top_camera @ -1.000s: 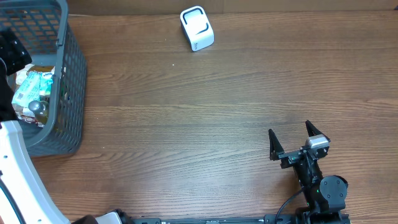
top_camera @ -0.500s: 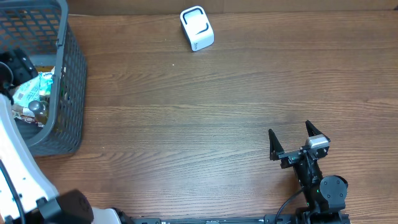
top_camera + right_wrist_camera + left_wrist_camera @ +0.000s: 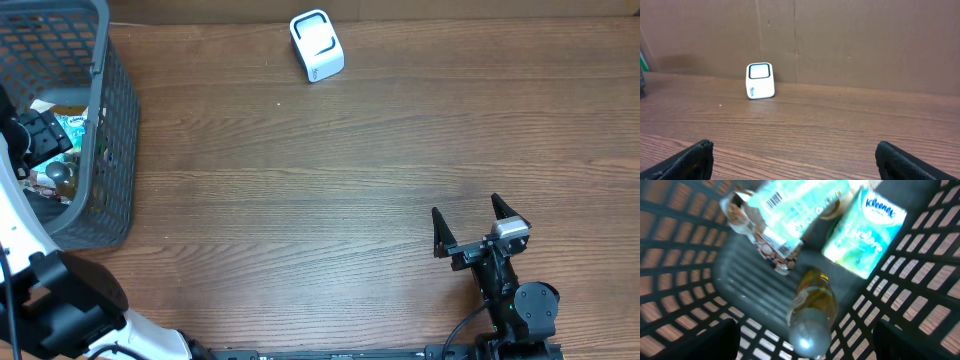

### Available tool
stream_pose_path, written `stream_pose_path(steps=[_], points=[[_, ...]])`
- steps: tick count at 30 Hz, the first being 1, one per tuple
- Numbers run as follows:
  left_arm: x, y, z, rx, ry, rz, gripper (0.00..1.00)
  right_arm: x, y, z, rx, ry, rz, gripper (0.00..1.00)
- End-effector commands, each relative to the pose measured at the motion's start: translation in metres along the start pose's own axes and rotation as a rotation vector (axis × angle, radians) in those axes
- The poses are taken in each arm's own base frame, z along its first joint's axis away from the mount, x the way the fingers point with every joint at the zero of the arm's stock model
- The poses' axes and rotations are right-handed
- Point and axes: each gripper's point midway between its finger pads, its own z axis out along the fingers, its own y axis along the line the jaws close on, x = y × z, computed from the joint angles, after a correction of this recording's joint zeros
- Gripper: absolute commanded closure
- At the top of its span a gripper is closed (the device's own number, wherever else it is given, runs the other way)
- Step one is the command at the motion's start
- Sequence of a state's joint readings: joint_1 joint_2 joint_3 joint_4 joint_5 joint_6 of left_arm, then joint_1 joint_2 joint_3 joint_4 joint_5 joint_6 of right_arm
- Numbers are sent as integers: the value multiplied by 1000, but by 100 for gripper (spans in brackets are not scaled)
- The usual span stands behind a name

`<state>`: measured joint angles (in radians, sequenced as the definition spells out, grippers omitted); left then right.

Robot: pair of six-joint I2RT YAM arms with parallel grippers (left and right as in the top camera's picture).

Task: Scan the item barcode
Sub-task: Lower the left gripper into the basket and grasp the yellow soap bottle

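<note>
Several items lie in the grey basket (image 3: pixel 110 150) at the table's left: a bottle of golden liquid with a silver cap (image 3: pixel 810 305), a Kleenex pack (image 3: pixel 865 230) and a pale packet with a barcode (image 3: pixel 785 205). My left gripper (image 3: pixel 38 135) hangs inside the basket, open, with the bottle's cap still below its dark fingers (image 3: pixel 715 340) and nothing held. The white scanner (image 3: pixel 317 45) stands at the table's far edge, also in the right wrist view (image 3: pixel 760 80). Open and empty, my right gripper (image 3: pixel 467 222) rests near the front right.
A brown speckled snack packet (image 3: pixel 765 245) lies under the pale packet. The basket's mesh walls (image 3: pixel 920 280) close in around my left gripper. A brown cardboard wall (image 3: pixel 840 40) stands behind the scanner.
My left gripper has moved toward the near side of the basket and now sits over the items. The right arm has not moved.
</note>
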<state>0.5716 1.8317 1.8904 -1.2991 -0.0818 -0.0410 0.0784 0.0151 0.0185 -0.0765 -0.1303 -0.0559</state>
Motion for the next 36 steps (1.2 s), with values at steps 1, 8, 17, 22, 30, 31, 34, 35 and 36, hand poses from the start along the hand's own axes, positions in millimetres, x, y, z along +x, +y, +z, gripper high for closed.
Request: stream_pose_path(steps=[1,8,17,22,30,31,34,35,36], points=[[7,-9,21,48,74,26,17,4,-3,1,13,6,-3,0],[15,-11,41,49,138,43,17,4,-3,1,13,6,-3,0],[20,-17,62,71,196,46,7,4,-3,1,13,6,-3,0],[19,-17,63,71,190,43,9,4,-3,1,13,6,-3,0],[33,-17,81,69,231,45,12,4,-3,1,13,6,-3,0],[33,-17,81,70,231,45,12,4,-3,1,13,6,-3,0],[32,-17,82,70,227,45,19,4,-3,1,13,7,-3,0],[32,-17,82,70,227,45,21,4,-3,1,13,6,-3,0],[32,-17,82,69,227,45,24,4,-3,1,13,6,-3,0]])
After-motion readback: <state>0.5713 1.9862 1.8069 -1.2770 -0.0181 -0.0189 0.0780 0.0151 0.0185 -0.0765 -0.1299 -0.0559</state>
